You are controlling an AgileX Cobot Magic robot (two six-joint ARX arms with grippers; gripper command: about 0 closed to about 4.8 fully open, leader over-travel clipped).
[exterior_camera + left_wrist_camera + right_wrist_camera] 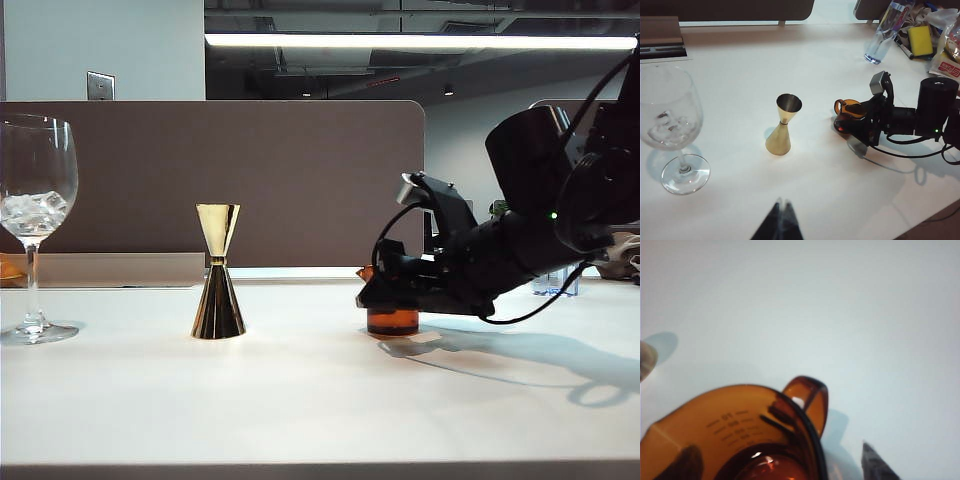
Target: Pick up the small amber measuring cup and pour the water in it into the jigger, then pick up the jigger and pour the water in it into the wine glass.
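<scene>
The small amber measuring cup (392, 320) (850, 107) (740, 430) stands on the white table, right of centre. My right gripper (375, 297) (846, 127) (775, 462) lies low and straddles it. The jaws are open: one dark finger (870, 465) stands clear of the cup's side, and the other shows dimly through the glass. I cannot make out the water in the cup. The gold jigger (218, 290) (782, 125) stands upright mid-table. At far left stands the wine glass (35, 200) (670, 120) with ice in it. My left gripper (782, 202) hovers shut, near the table's front.
A plastic water bottle (882, 35) (553, 282), a yellow sponge (920, 40), a marker and packets clutter the back right of the table. A brown partition (200, 180) runs behind the table. The right arm's cable hangs just above the table behind the gripper.
</scene>
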